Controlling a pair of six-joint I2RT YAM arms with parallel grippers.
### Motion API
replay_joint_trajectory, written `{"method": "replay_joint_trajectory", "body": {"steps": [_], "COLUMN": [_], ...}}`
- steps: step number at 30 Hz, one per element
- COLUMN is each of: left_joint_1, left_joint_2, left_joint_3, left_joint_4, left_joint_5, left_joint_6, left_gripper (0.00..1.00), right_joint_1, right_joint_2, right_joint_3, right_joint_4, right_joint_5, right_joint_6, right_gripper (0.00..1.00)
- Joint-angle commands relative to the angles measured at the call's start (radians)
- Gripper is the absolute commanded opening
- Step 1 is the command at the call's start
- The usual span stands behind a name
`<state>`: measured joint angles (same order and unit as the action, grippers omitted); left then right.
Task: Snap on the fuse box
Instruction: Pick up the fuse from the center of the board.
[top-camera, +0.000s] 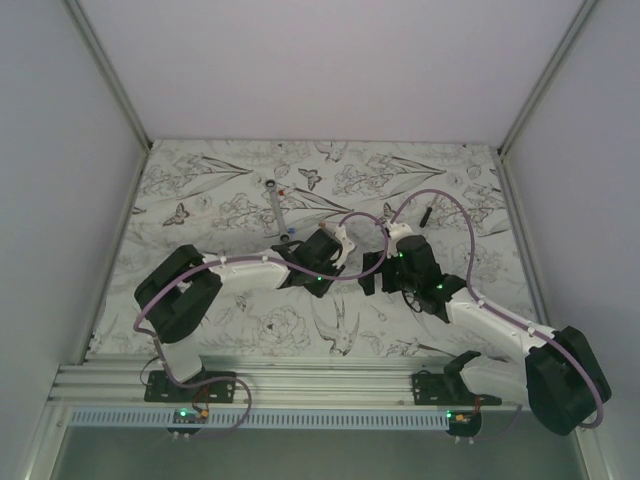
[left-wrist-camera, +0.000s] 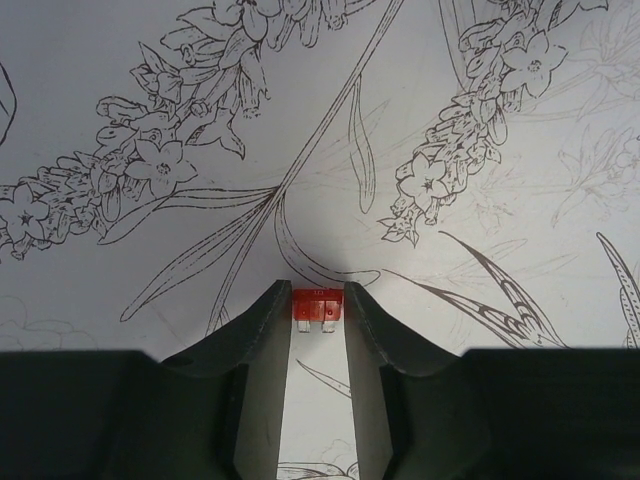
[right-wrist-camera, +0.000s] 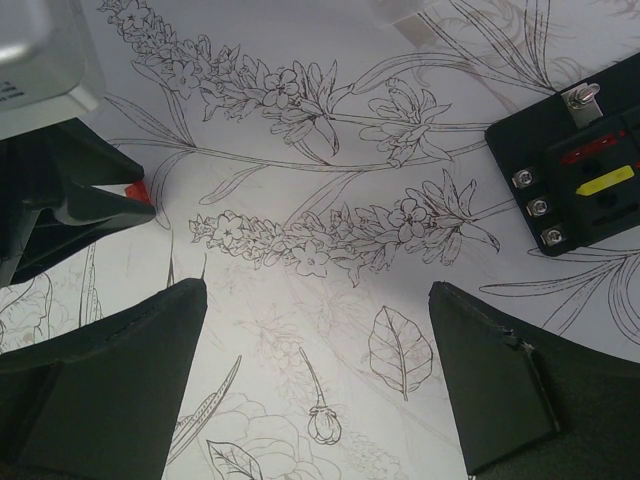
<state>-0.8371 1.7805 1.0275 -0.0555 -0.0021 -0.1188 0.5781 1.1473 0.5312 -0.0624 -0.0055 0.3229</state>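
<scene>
The fuse box (right-wrist-camera: 578, 178) is a black block with a red and a yellow fuse on its face. It lies on the flowered mat at the right edge of the right wrist view, beyond my right fingertips. My left gripper (left-wrist-camera: 316, 297) is shut on a small red blade fuse (left-wrist-camera: 316, 305) and holds it just above the mat. That gripper (right-wrist-camera: 80, 200) and its red fuse (right-wrist-camera: 137, 190) also show at the left of the right wrist view. My right gripper (right-wrist-camera: 318, 290) is open and empty over the mat. In the top view the two grippers (top-camera: 335, 252) (top-camera: 378, 268) sit close together at mid-table.
A long silver wrench (top-camera: 278, 205) lies at the back left of the mat. A thin black stick (top-camera: 428, 212) lies at the back right. Purple cables loop over both arms. Walls enclose the table on three sides.
</scene>
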Motion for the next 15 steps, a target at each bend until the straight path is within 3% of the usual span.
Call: {"method": "replay_joint_trajectory", "body": {"steps": [1, 15], "left_joint_1": [-0.005, -0.005], "left_joint_2": [0.0, -0.006], "left_joint_3": [0.005, 0.002], "left_joint_4": [-0.067, -0.086], "left_joint_5": [-0.001, -0.004], "left_joint_6": [-0.004, 0.0], "left_gripper": [0.32, 0.32], "right_joint_1": [-0.008, -0.008], "right_joint_2": [-0.006, -0.006], "right_joint_3": [-0.005, -0.01], "right_joint_4": [0.03, 0.035], "right_joint_5": [0.002, 0.002], "right_joint_6": [0.013, 0.016], "right_gripper": [1.0, 1.0]}}
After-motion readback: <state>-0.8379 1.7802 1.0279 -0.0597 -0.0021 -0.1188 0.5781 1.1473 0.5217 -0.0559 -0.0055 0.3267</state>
